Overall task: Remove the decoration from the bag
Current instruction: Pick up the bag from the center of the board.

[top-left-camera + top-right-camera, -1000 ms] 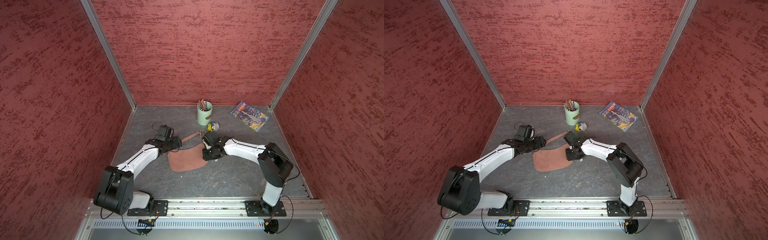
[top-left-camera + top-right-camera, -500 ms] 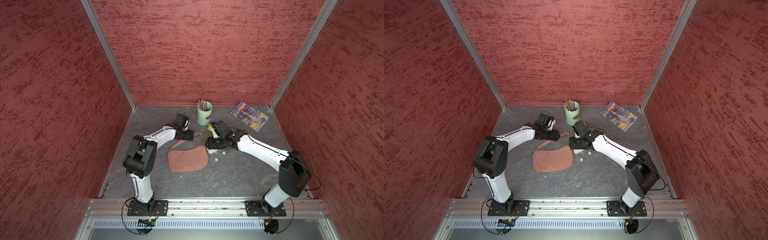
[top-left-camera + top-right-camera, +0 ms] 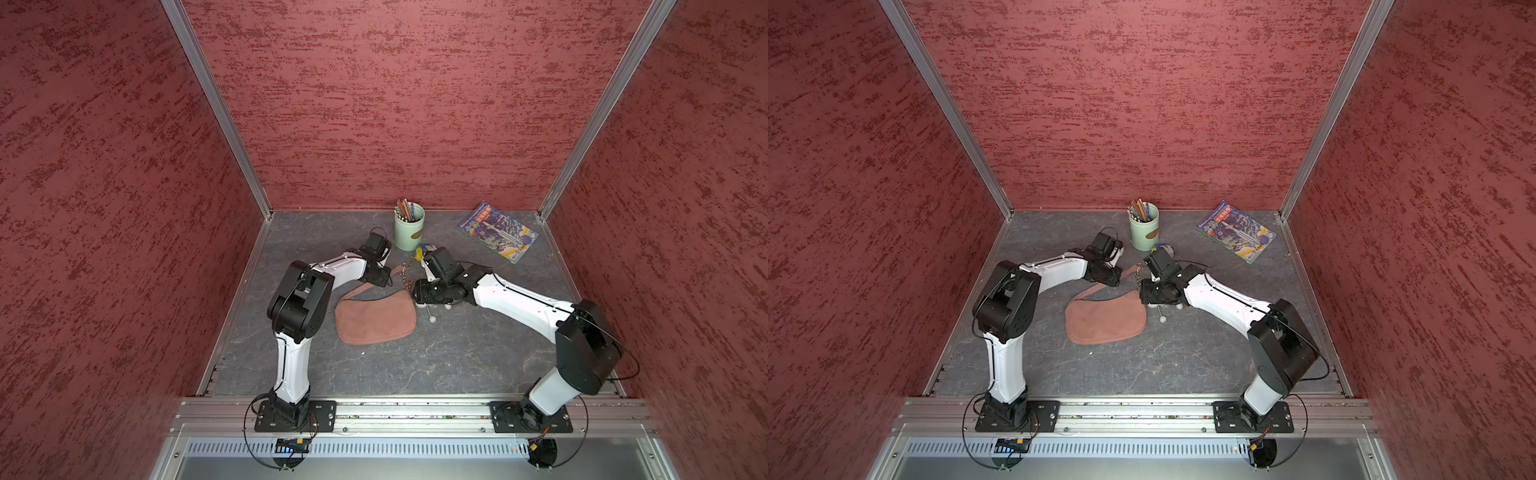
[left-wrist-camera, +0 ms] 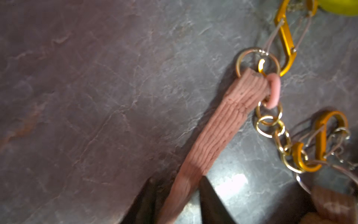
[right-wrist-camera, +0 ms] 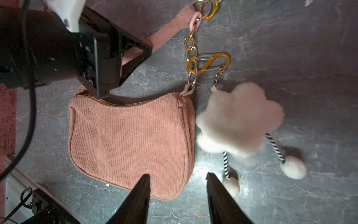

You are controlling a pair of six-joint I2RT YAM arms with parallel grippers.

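Left claw point(image 4: 176, 180): closed narrow on the strap point(image 4: 222, 120).
Right claw point(image 5: 178, 174): parted and empty, hovering over the end of the bag point(image 5: 131, 135), beside the charm point(image 5: 238, 120).
Bag: flat on the surface point(image 3: 415, 365) between both arms; soft ribbed cloth, likely light and apt to slide.
Charm: fluffy and limp, probably featherweight; hangs by a gold clip point(image 5: 209, 63) hooked to the chain point(image 5: 190, 46).
Hold: I'd take the stiff clip, not the fluff.
Writing: none readable; the booklet point(image 3: 496, 231) cover is too small.
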